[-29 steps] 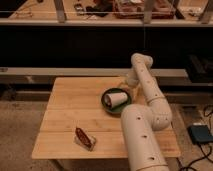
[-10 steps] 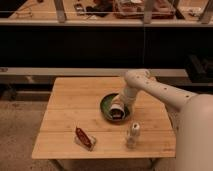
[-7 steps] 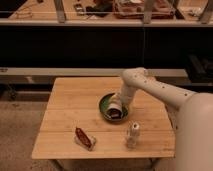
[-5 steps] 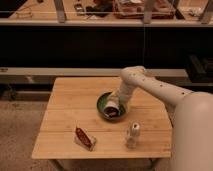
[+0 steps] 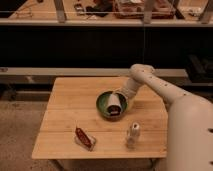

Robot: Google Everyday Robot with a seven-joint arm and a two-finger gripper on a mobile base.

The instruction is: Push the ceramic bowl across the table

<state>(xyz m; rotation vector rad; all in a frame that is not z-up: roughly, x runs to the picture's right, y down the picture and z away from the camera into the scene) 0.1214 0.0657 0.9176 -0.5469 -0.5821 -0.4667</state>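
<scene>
- Where the white arm (image 5: pixel 152 86) bends down from the right side, its claw (image 5: pixel 115 112) is at the far right edge of the ceramic bowl (image 5: pixel 103 103).
- The claw's fingers are spread, and nothing is pinched between them as far as can be seen.
- The ceramic bowl, dark green with a darker rim, rests flat on the tabletop (image 5: pixel 65 119), somewhat right of the middle and nearer the far edge than the near one.
- The pale wrist section of the arm is beyond the bowl's far right rim; the green inside shows on the left.
- A small red-brown packet (image 5: pixel 84 138) lies near the front edge of the tabletop, left of and well apart from the bowl.
- A pale upright container (image 5: pixel 132 134) stands near the front edge on the right, apart from the bowl and from the packet.
- A speckled floor (image 5: pixel 19 131) shows to the left of the tabletop.
</scene>
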